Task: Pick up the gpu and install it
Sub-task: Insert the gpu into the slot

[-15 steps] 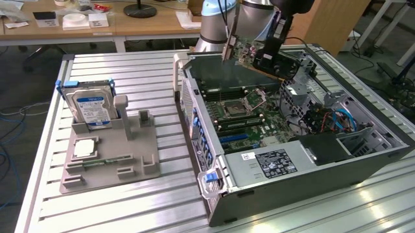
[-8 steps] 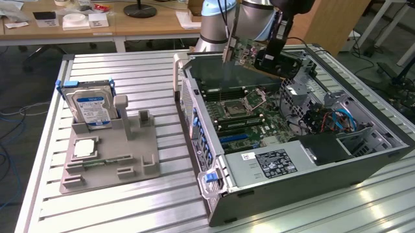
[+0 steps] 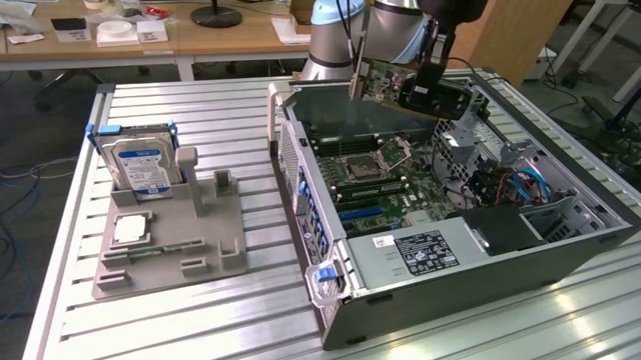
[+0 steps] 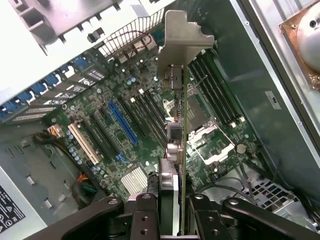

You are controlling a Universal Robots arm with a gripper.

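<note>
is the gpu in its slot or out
Out. The gripper holds the gpu above the open case, clear of the motherboard; the blue slot is empty.

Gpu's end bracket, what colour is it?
The gpu's bracket is silver-grey metal, clearest in the wrist view.

Gripper (image 4: 172,202) there: matt black, bolted metal by the look. In its grip the gpu (image 4: 183,125), a green board with a dull bare-metal bracket at the far end. Beneath it the motherboard (image 4: 100,100), green with a slight sheen. Around that the case (image 3: 561,262), dark painted metal. Well off to the side, a ribbed aluminium table (image 3: 200,315) with a soft sheen, and a matt grey plastic holder (image 3: 170,266).
</note>
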